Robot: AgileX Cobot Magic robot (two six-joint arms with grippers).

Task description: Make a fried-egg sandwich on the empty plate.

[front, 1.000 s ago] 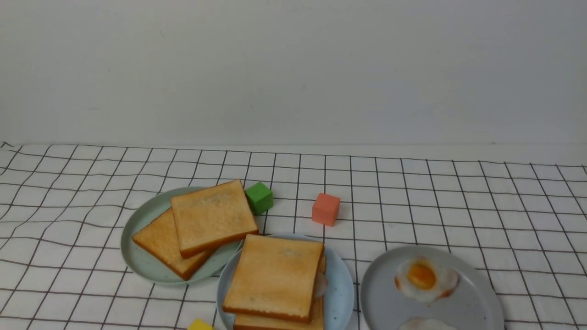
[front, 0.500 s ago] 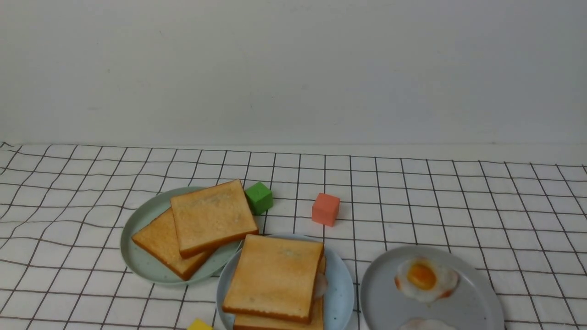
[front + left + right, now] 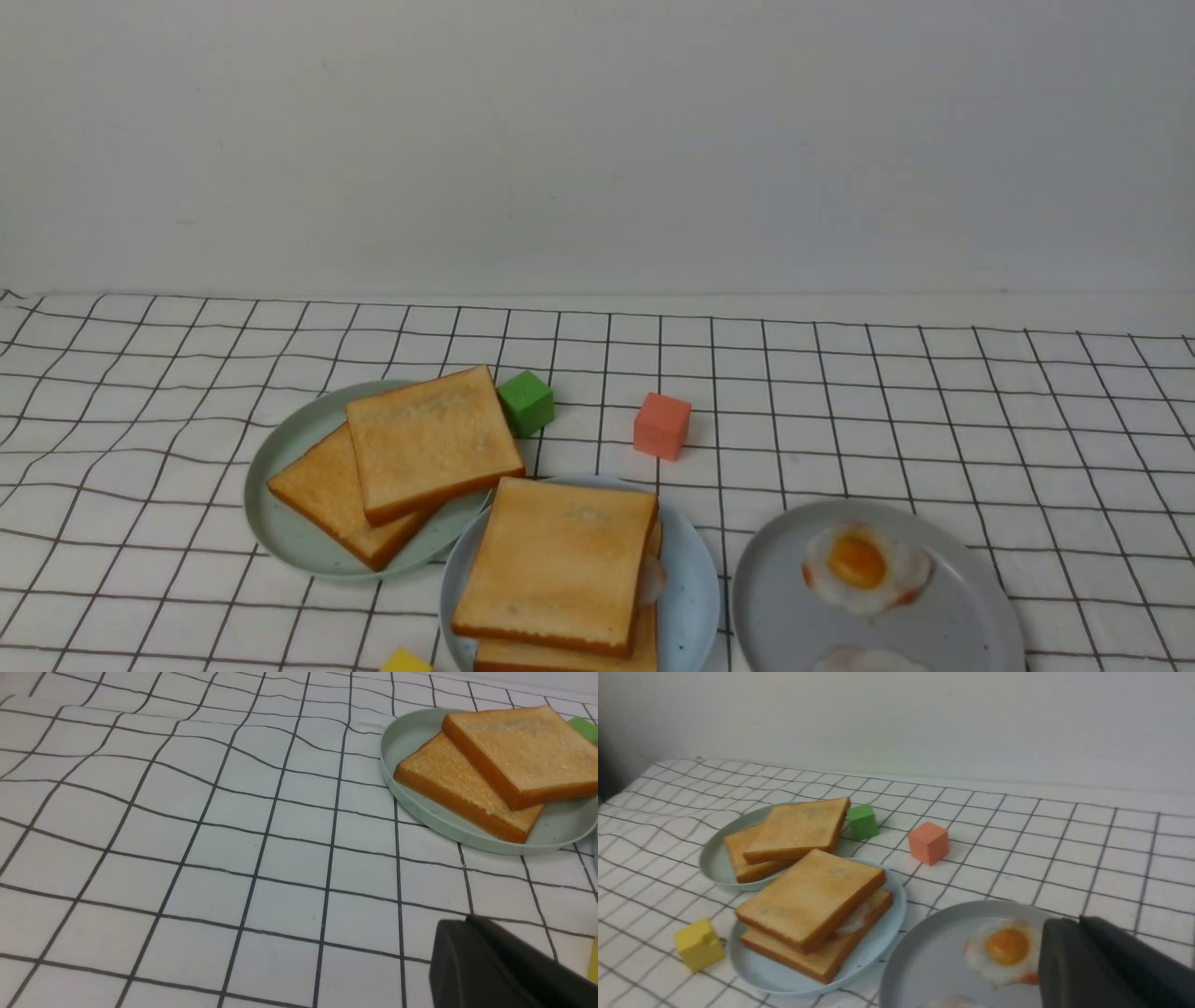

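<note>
The fried-egg sandwich (image 3: 558, 569) sits finished on the empty plate (image 3: 693, 597), near centre of the table (image 3: 934, 411), egg sandwiched between. Whether either hand (image 3: 1101, 970) is apart: no, both are shut.

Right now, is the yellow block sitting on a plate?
No, in the right wrist view the yellow block sits on the checked cloth, beside the light-blue plate.

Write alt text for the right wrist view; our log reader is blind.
A fried-egg sandwich sits on a light-blue plate, with a yellow cube beside it. Behind are a green plate of toast and green and salmon cubes.
</note>
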